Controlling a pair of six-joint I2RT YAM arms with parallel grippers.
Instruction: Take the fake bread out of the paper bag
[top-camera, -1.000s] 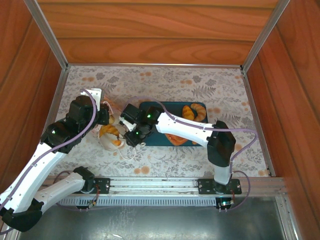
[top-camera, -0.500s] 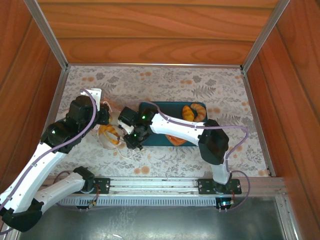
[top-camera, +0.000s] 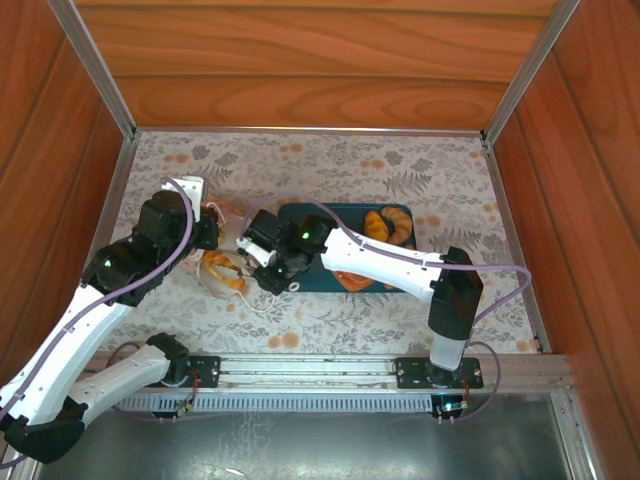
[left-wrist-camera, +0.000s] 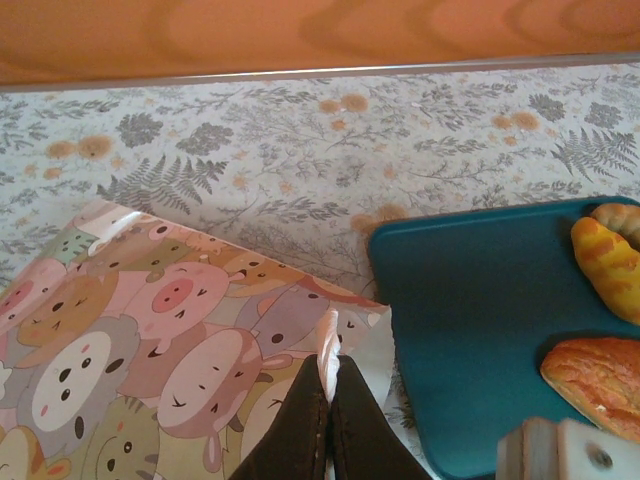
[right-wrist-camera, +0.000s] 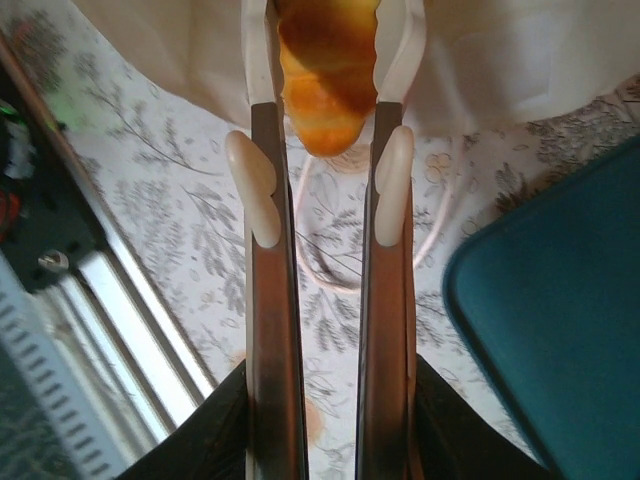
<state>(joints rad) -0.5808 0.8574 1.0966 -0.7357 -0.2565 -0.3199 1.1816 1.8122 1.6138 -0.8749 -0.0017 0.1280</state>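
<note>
While the left gripper (left-wrist-camera: 328, 365) holds its jaws closed on the white rim of the paper bag (left-wrist-camera: 150, 340), which lies on the desk, the right gripper (right-wrist-camera: 328, 45) has its jaws against both flanks of one golden bread roll (right-wrist-camera: 328, 90) at the bag mouth, apparently gripping it. The roll's long axis runs parallel to the fingers, pointing into the bag. Withdrawal should therefore follow that axis, back toward the teal tray (left-wrist-camera: 470, 320), where three pastries (left-wrist-camera: 605, 260) already lie.
</note>
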